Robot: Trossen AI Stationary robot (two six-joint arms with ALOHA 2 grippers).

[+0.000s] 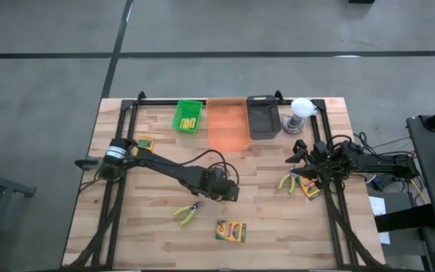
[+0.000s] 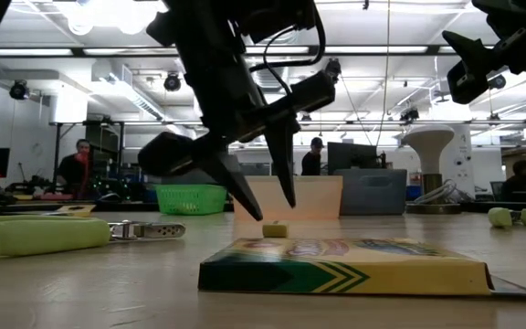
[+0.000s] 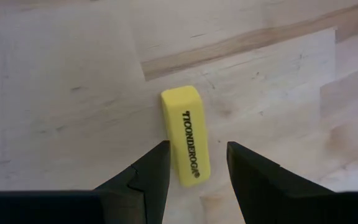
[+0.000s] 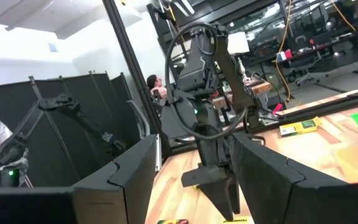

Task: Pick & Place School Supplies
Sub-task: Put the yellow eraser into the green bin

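Observation:
A short yellow block (image 3: 185, 134) printed TICONDEROGA lies flat on the wooden table; it also shows in the low view (image 2: 274, 229). My left gripper (image 3: 197, 146) is open just above the block, pointing down, one finger on either side of its near end, touching nothing; it also shows in the low view (image 2: 272, 208) and the high view (image 1: 229, 193). My right gripper (image 4: 194, 140) is open and empty, held above the table's right side (image 1: 294, 156). Yellow-handled pliers (image 1: 189, 214) and a crayon box (image 1: 231, 230) lie toward the near edge.
A green tray (image 1: 188, 115) holding yellow blocks, an orange tray (image 1: 227, 125), a black tray (image 1: 263, 117) and a white round object (image 1: 300, 113) line the far edge. More pliers (image 1: 287, 181) and a crayon box (image 1: 310, 189) lie at the right, another box (image 1: 143, 142) at the left.

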